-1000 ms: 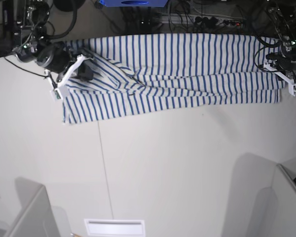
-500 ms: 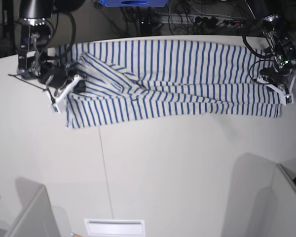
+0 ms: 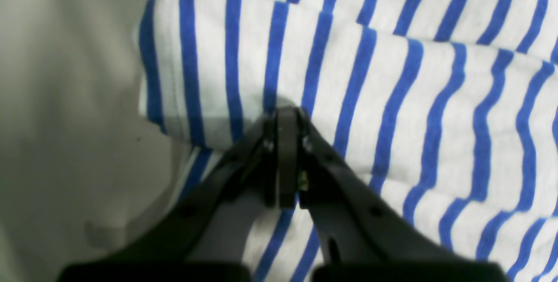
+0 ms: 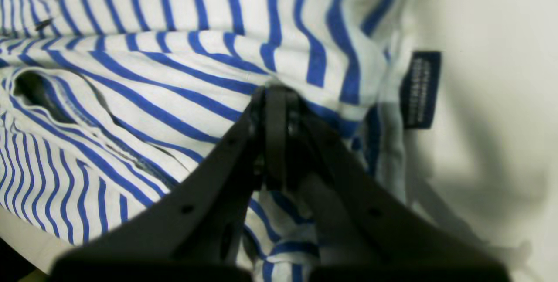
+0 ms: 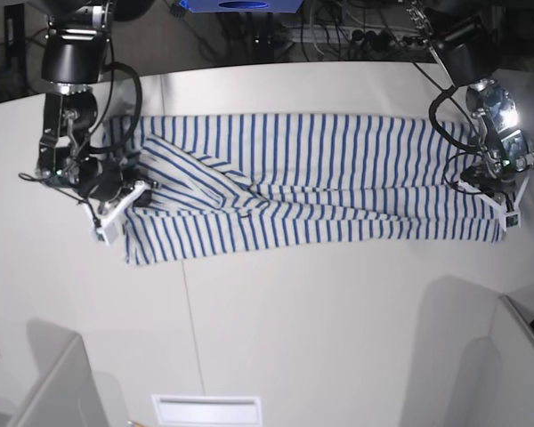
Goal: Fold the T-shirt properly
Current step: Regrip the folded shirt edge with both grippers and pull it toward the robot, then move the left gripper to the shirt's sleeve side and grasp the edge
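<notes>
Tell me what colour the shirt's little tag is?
Dark navy tag, clearest in the right wrist view.

The T-shirt (image 5: 320,178) is soft matt knit cloth with a stitched hem; its dark tag (image 4: 420,89) looks woven. The table (image 5: 338,311) is smooth, matt white.

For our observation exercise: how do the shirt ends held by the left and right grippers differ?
The left gripper pinches a smooth, flat folded edge of the T-shirt; the right gripper pinches bunched, wrinkled cloth. A dark tag lies beside the right gripper, none by the left. Both are shut on striped cloth.
</notes>
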{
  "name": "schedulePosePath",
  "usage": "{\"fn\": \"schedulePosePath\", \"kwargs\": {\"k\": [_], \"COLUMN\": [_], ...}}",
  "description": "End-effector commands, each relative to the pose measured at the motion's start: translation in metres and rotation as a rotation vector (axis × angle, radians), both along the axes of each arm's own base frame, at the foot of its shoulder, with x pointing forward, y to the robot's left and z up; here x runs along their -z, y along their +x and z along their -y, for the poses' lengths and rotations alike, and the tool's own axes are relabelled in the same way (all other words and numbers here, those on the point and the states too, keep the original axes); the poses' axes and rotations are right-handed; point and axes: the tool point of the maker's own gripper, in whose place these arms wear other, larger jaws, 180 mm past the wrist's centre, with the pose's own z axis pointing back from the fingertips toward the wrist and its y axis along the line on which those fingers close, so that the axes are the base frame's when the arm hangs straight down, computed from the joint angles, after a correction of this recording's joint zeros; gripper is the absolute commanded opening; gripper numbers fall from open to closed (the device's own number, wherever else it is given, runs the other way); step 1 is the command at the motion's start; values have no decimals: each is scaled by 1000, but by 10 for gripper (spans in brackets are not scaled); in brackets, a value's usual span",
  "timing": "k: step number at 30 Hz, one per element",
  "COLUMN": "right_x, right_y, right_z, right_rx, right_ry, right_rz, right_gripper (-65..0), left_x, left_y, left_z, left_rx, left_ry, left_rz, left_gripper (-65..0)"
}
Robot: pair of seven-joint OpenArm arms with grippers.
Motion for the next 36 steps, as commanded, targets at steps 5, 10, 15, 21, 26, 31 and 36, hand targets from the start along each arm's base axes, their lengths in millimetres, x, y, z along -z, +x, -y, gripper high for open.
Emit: {"fn": "schedulePosePath", "kwargs": {"k": [5, 10, 15, 21, 26, 31, 36], "right_x": [-33, -67, -94, -90, -82, -80, -81], "right_y": [4, 1, -13, -27, -34, -35, -35], "right_z": [-5, -33, -49, -50, -50, -52, -52], "right_rx": [-40, -74, -104, -109, -107, -106, -104], "right_ry": [-40, 62, 117, 114, 117, 122, 123], "right_rz": [88, 189, 262, 250, 224, 218, 218], "right_gripper": [-650, -650, -650, -650, -650, -650, -650], "left_x": [-42, -72, -94, -93, -88, -55, -27], "left_y": [3, 7, 1, -15, -13, -10, -7], "left_z": [-15, -12, -16, -39, -44, -50, -52], "left_rx": [12, 49, 47, -12, 17, 15, -34], "left_ry": [62, 7, -80, -207, -209, -240, -303], "left_rz": [61, 140, 244, 319, 337, 308, 286], "left_gripper": [-650, -650, -650, -411, 0, 0, 0]}}
